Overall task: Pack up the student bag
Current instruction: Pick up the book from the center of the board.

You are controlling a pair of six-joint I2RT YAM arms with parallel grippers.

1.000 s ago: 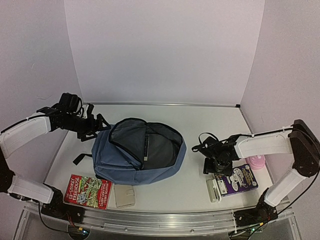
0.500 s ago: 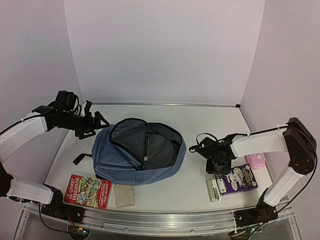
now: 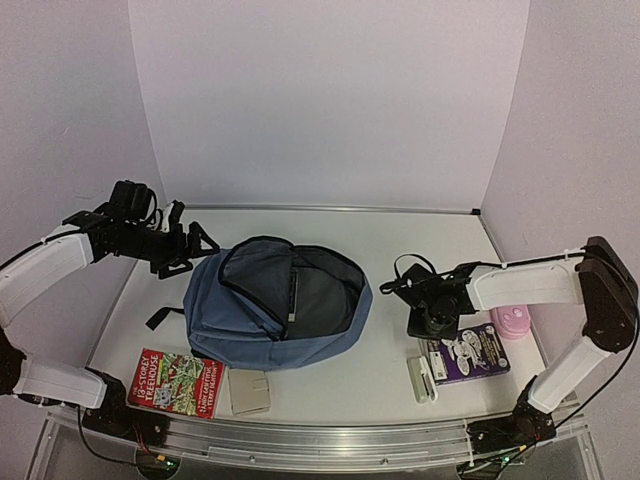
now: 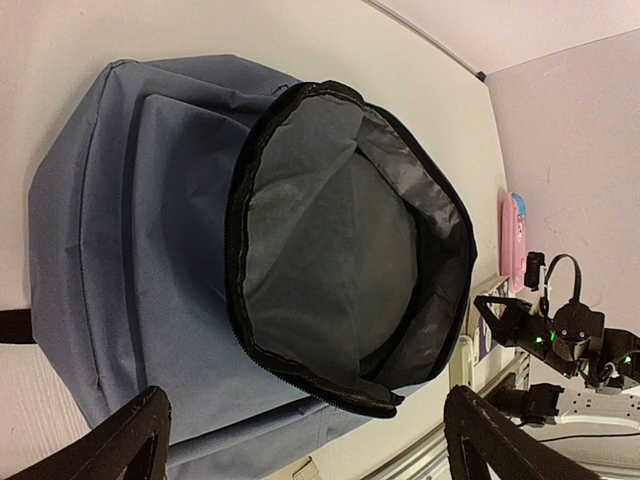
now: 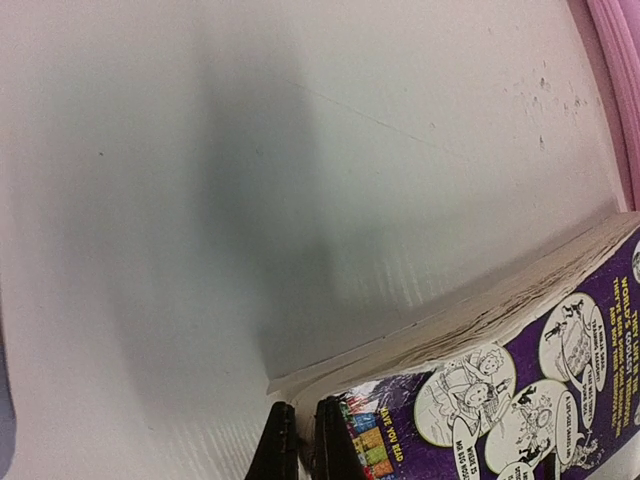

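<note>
One slate-blue student bag (image 3: 278, 305), black-zippered mouth agape, grey-lined.

On red-green book (image 3: 175, 383) cover: "STOREY TREEHOUSE". Text on purple book (image 5: 500, 400) too small.

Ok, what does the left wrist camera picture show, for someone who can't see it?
A slate-blue backpack lies on a white table, its main compartment unzipped and gaping, showing grey lining. The left gripper is open, pointed at it, with a pink pencil case far beyond.

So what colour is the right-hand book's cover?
Purple with white cartoon drawings; the right wrist view shows the book best.
</note>
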